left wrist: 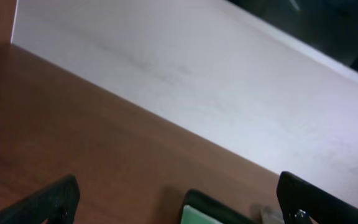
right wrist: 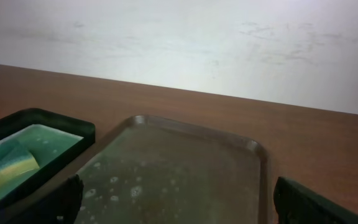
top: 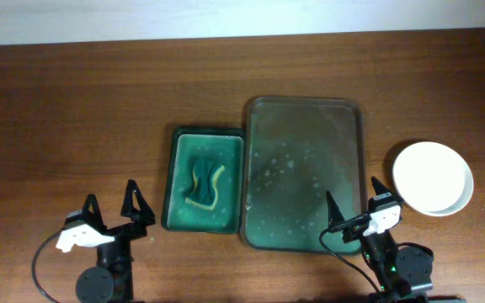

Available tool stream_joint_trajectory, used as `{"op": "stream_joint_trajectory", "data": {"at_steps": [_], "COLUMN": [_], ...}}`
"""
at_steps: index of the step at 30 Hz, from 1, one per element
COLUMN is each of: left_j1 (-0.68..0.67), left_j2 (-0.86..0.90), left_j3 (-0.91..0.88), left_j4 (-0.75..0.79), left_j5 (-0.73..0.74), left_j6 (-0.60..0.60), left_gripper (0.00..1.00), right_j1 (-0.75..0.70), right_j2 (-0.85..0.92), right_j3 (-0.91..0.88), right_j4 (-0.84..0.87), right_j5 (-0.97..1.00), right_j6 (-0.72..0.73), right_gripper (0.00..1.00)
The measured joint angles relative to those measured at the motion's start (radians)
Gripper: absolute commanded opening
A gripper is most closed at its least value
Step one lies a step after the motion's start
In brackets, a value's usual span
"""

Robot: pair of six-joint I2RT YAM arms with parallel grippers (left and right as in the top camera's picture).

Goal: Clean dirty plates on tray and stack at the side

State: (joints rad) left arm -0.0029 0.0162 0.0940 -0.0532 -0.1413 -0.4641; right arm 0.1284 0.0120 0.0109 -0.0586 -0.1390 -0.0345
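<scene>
My left hand (top: 110, 199) and right hand (top: 353, 199) both hover over the near edge of the surface (top: 74, 93), fingers spread wide and holding nothing. The plates (top: 433, 178) lie as a white round pile on the surface, right of the tray (top: 301, 160) and apart from its rim. From above I cannot tell how many are stacked. The top one shows no teal.

The tray carries no plate, only pale wet speckles, so I judge the work nearly done. The sponge (top: 205, 185) rests in the green tray (top: 209, 131) on the left.

If I must shift a plate, I expect it to be stiff, glazed, probably slick from wiping, and breakable. I would pinch the shallow rim on its near-left side, closest to my right hand, one finger over the lip and one under. I would then lift it level and slowly.
</scene>
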Motion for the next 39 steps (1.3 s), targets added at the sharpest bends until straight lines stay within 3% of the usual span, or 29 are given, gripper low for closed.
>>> {"op": "stream_joint_trajectory", "data": {"at_steps": [2, 4, 39], "left_j1": [0.001, 0.001, 0.001], "left_j2": [-0.003, -0.002, -0.003], "left_j3": [-0.058, -0.08, -0.082], "left_j4": [0.048, -0.011, -0.01], "left_j5": [-0.001, -0.013, -0.027], "left_j6": [0.001, 0.001, 0.001], "left_gripper": [0.99, 0.99, 0.99], "right_j1": [0.0, 0.0, 0.0], "right_j2": [0.0, 0.0, 0.0], "right_j3": [0.0, 0.0, 0.0], "right_j4": [0.0, 0.0, 0.0], "right_j5": [0.0, 0.0, 0.0], "right_j6": [0.0, -0.001, -0.001], "right_gripper": [0.98, 0.98, 0.99]}}
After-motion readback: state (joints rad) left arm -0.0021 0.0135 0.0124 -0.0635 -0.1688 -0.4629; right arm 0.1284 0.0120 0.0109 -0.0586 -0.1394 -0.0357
